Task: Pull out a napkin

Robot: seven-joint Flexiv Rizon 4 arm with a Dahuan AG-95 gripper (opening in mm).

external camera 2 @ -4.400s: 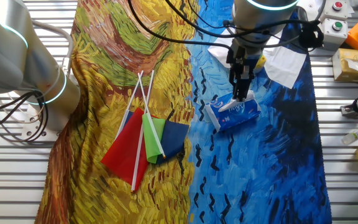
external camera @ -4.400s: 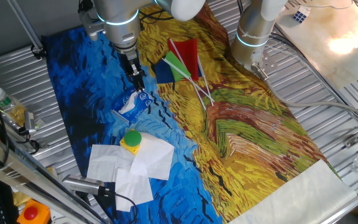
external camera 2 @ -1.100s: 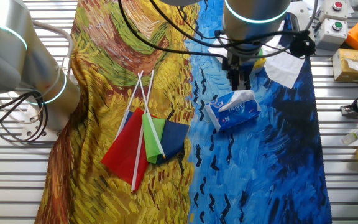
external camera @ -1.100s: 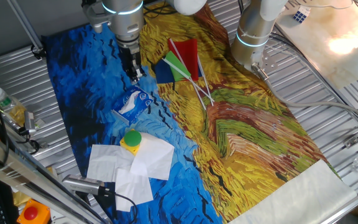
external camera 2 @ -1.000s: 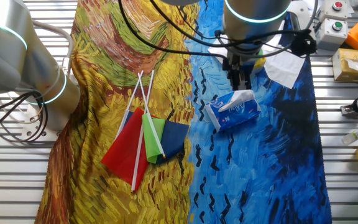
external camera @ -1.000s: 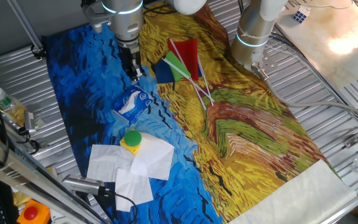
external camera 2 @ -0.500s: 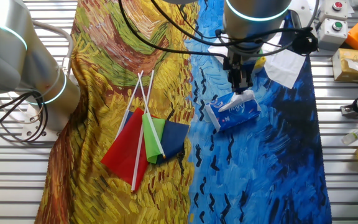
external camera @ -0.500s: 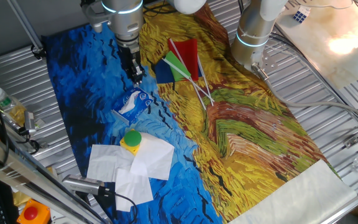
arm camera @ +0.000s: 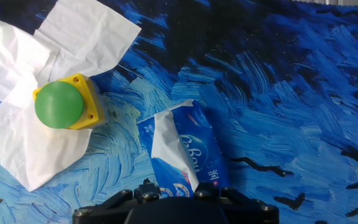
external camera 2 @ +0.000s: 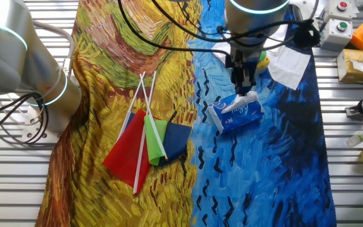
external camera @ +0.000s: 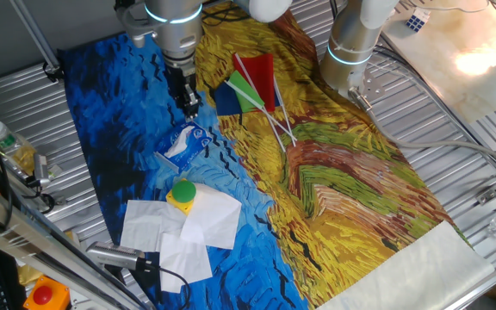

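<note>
one blue packet (external camera 2: pixel 237 114) lies on the painted cloth (external camera: pixel 334 189), with one napkin (external camera 2: pixel 245 98) sticking out of its top. the gripper (external camera 2: pixel 244 81) hangs just above the napkin; whether the jaws are spread, i cannot tell. several white sheets (arm camera: pixel 36 93) lie under one yellow box (arm camera: pixel 73 102) beyond the jaws.

The napkin (arm camera: pixel 164 138) sticks out of the packet (arm camera: pixel 188 155), pincer (external camera 2: pixel 244 84) above it.

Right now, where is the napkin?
The napkin pokes from the blue packet on the cloth's blue part, just under the claw, between the flags and white sheets.
</note>
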